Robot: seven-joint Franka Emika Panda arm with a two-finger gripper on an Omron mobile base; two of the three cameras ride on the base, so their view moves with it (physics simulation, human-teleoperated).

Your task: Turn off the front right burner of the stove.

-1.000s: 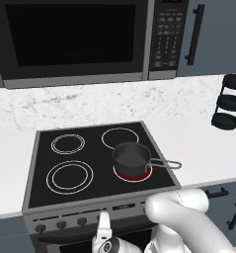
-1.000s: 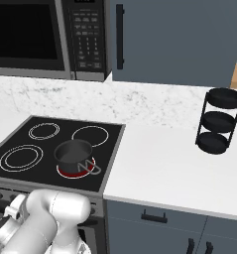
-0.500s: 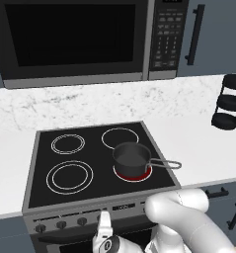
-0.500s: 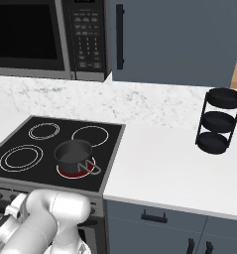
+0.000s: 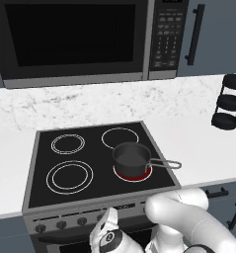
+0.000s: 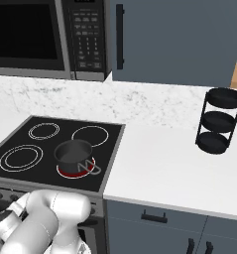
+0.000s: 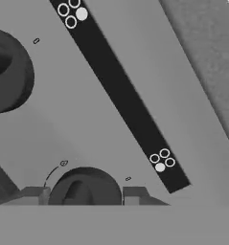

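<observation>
Black stove (front right burner red-centred)

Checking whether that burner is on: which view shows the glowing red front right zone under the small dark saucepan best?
The left base view: the red front right zone peeks out beneath the dark saucepan. The right base view shows a thinner red crescent.

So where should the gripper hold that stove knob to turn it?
Across the round rim of the knob, straight on from the front of the steel panel. It juts out as a short drum; the gripper already sits shut on its sides, one finger each side.
</observation>
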